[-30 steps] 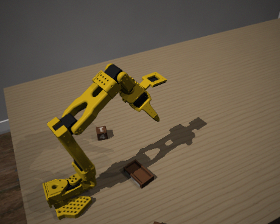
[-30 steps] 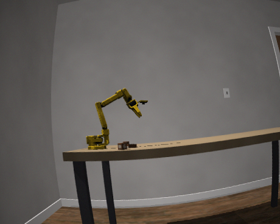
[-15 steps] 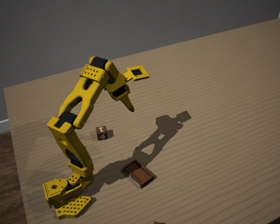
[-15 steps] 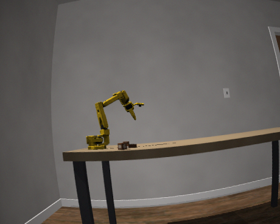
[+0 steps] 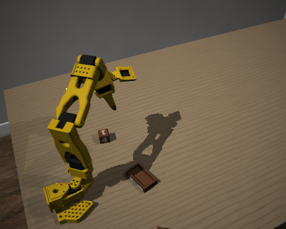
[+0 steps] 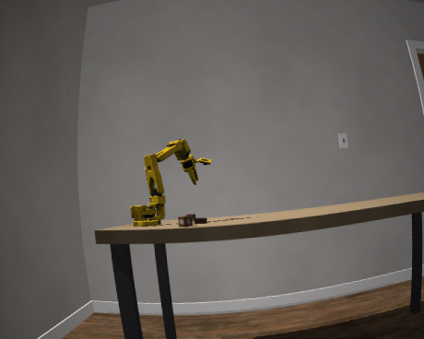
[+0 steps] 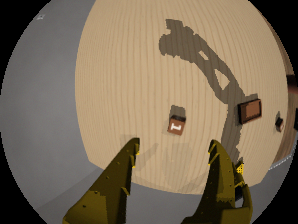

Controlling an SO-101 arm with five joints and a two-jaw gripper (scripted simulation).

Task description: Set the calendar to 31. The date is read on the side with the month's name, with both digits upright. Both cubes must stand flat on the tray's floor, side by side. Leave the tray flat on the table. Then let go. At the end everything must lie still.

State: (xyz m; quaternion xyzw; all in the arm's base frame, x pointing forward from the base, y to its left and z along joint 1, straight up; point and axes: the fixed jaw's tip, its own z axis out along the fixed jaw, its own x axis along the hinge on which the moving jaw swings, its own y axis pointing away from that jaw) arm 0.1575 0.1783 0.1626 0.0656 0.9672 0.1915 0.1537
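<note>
Beside the tray (image 5: pixel 143 177) (image 6: pixel 201 220) (image 7: pixel 250 111), on the table (image 5: pixel 208 124) (image 6: pixel 286 215) (image 7: pixel 125 75), find the cube showing 1 on top (image 5: pixel 104 136) (image 7: pixel 176 125), then centre the empty, parted gripper (image 5: pixel 124 92) (image 6: pixel 203 173) (image 7: pixel 175 141) overhead, descend straight, and pinch opposite faces squarely, avoiding any twist.

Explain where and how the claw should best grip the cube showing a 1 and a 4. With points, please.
I'd grip the cube (image 5: pixel 104 136) (image 7: pixel 176 126) by two opposite upright sides, coming from above. It sits flat on the table with its 1 facing up, and nothing stands against its sides. The claw (image 7: pixel 174 142) is open above it, so it probably needs only to turn square to those sides and descend.
</note>
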